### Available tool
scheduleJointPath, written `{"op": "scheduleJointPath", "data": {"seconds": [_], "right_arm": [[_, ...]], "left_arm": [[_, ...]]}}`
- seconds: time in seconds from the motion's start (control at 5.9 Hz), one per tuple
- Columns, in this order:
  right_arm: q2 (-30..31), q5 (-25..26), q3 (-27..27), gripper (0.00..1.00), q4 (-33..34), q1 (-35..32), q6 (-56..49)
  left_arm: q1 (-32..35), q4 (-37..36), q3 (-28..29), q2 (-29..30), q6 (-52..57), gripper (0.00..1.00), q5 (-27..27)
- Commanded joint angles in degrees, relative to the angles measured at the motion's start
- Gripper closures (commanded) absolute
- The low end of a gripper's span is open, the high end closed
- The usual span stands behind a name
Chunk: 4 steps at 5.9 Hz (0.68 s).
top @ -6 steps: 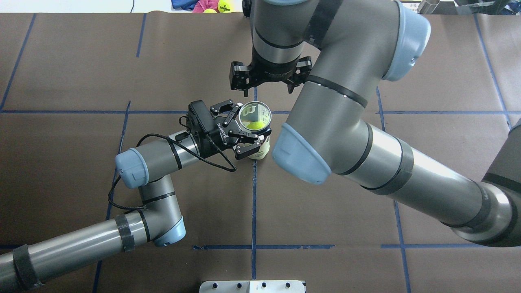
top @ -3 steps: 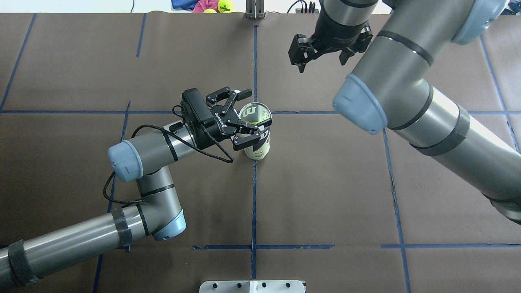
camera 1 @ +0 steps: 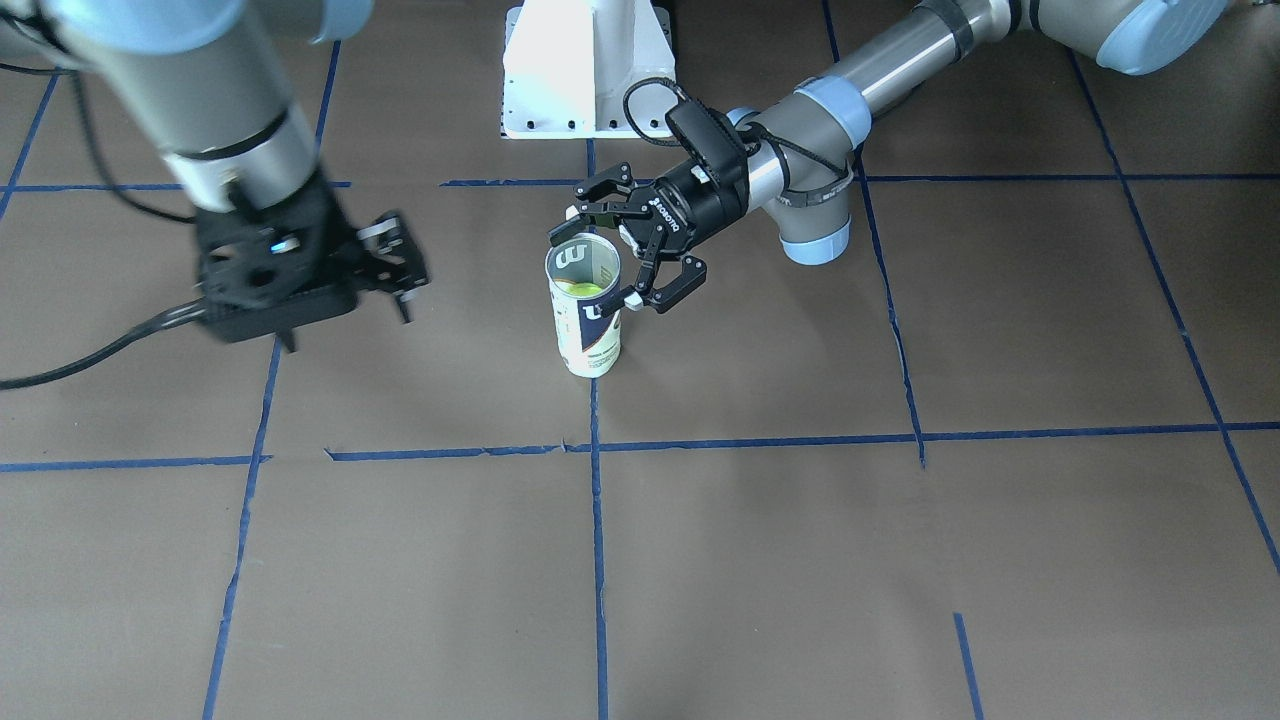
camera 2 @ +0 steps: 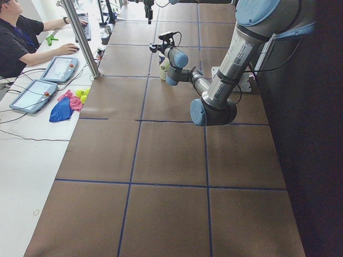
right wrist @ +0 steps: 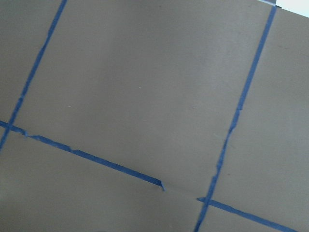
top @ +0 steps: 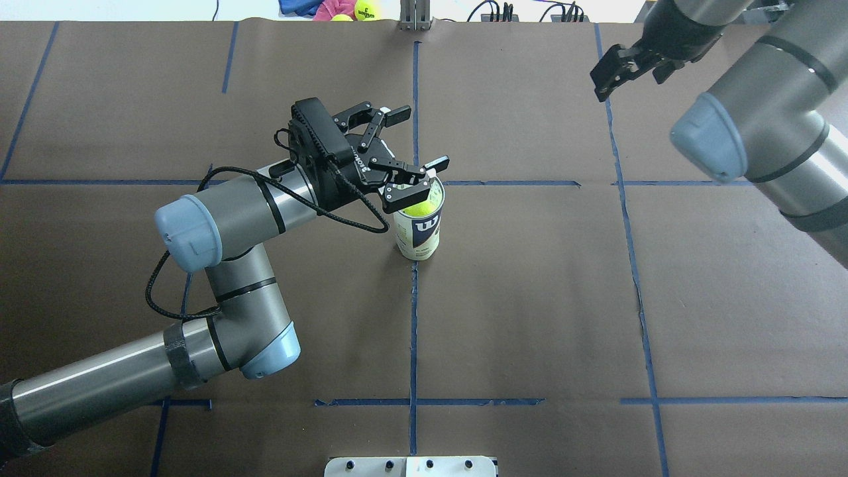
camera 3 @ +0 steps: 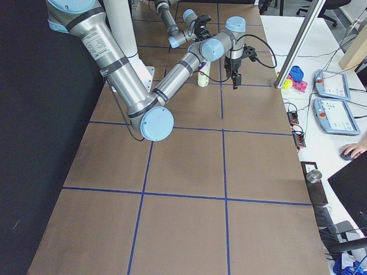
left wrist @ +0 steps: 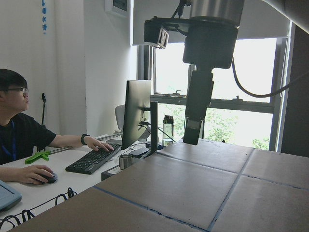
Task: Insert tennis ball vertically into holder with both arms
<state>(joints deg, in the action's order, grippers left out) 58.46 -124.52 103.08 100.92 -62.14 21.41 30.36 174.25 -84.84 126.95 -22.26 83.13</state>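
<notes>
The holder (top: 419, 233), a clear can with a white and navy label, stands upright on the brown paper near the table's middle. It also shows in the front view (camera 1: 588, 335). The tennis ball (top: 419, 209) sits inside it, seen through the open top and in the front view (camera 1: 578, 288). My left gripper (top: 412, 151) is open and empty, its fingers spread at the can's top, on its far-left side (camera 1: 612, 256). My right gripper (top: 628, 65) is open and empty, raised far to the right of the can (camera 1: 345, 290).
The white pedestal base (camera 1: 585, 70) stands at the robot's edge. Spare tennis balls and cloths (top: 351, 8) and a metal post (top: 414, 14) lie beyond the far edge. An operator (camera 2: 16, 37) sits at a side desk. Blue tape lines (right wrist: 231, 121) cross the paper.
My right arm has swung from above the can to the far right. My left gripper has opened wider and risen. The can stays upright.
</notes>
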Motion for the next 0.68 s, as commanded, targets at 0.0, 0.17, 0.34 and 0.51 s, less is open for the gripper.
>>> {"op": "scheduleJointPath", "data": {"seconds": [0.0, 0.17, 0.34, 0.51], "right_arm": [[8.2, -3.61, 0.02, 0.01, -0.99, -8.39, -13.61], [12.25, -5.11, 0.02, 0.01, -0.99, -12.52, -19.5], [15.86, -5.47, -0.07, 0.01, -0.99, -16.05, -25.3], [19.28, -6.08, -0.07, 0.01, -1.08, -19.13, -29.89]], "left_arm": [[5.45, -15.61, -6.98, -1.95, 0.11, 0.04, 5.93], [13.15, -25.0, -7.18, -1.97, 0.11, 0.03, 16.87], [21.58, -33.1, -7.09, -2.05, 1.85, 0.0, 25.5], [26.28, -42.49, -7.18, -2.14, 8.31, 0.0, 31.59]]}}
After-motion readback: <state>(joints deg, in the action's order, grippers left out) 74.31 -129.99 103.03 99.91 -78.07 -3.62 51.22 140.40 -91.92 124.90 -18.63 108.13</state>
